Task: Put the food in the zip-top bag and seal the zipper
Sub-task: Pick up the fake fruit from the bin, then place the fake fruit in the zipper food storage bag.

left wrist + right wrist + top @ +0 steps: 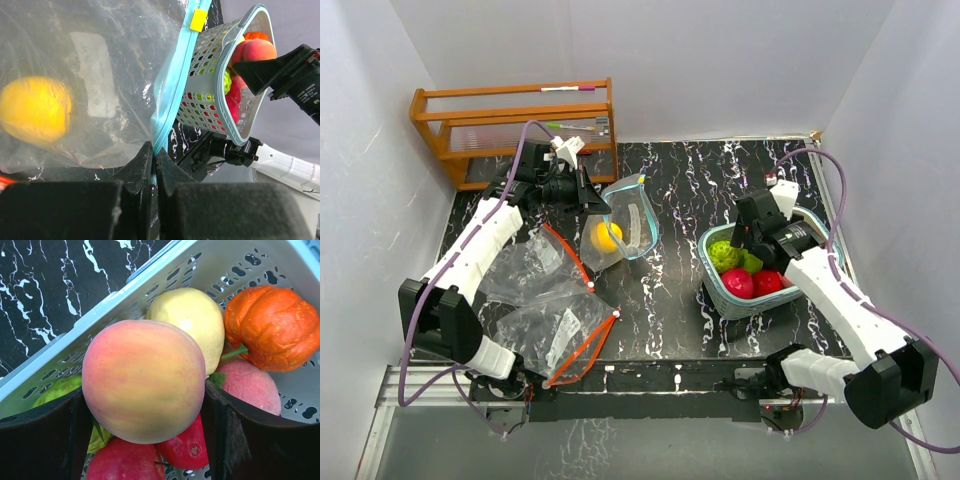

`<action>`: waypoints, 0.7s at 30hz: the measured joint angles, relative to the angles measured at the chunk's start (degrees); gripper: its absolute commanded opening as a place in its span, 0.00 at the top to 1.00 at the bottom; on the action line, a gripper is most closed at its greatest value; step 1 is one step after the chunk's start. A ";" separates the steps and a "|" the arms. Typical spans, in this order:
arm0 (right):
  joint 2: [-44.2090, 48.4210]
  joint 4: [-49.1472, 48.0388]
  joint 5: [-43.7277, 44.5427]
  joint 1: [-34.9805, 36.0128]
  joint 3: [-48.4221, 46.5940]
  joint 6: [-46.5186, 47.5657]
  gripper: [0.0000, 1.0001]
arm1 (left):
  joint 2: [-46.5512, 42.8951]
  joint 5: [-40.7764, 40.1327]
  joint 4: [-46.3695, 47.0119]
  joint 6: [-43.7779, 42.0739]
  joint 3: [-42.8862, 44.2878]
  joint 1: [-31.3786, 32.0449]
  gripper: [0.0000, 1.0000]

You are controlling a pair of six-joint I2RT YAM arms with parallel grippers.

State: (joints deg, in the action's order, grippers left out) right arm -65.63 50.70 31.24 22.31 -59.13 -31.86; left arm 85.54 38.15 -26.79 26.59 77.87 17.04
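While the counter (pixel 670 300) carries the basket, the zip-top bag (pixel 100 65) hangs from L pincer (pixel 153 150), which is pressed together on its blue zip edge. Around R pincer (pixel 145 410) sits the teal basket (pixel 210 270). The peach (pixel 144 380) is pinched btwn R pincer's fingers, touching both. The orange pumpkin (pixel 272 327) & pale yellow fruit (pixel 192 320) lie just beyond it, w/ red pieces (pixel 185 450) under it. A round yellow fruit (pixel 35 110) sits inside the bag, below L pincer.

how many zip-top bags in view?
3. The blue-zipper bag is held at its rim by the left gripper, yellow fruit inside; a red-zipper bag lies beside the left arm; a second red-zipper bag lies nearer the bases. No others visible.
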 measured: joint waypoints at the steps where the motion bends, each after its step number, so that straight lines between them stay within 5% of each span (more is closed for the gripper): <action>1: 0.59 -0.02 0.31 -0.09 0.00 0.26 0.49 | 0.00 0.00 0.00 0.02 0.00 0.00 1.00; 8: 2.89 0.04 -3.04 -0.33 -3.23 3.34 0.59 | 0.00 0.52 1.09 0.70 -0.31 0.00 1.00; 21: 3.34 -20.72 -35.15 5.42 -9.66 3.50 0.64 | 0.00 1.64 4.02 3.26 -0.76 0.00 1.00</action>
State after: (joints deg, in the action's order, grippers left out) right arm -62.28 29.98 -3.90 27.73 -68.79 -28.36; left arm 85.54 39.79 -22.76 29.85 77.10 17.04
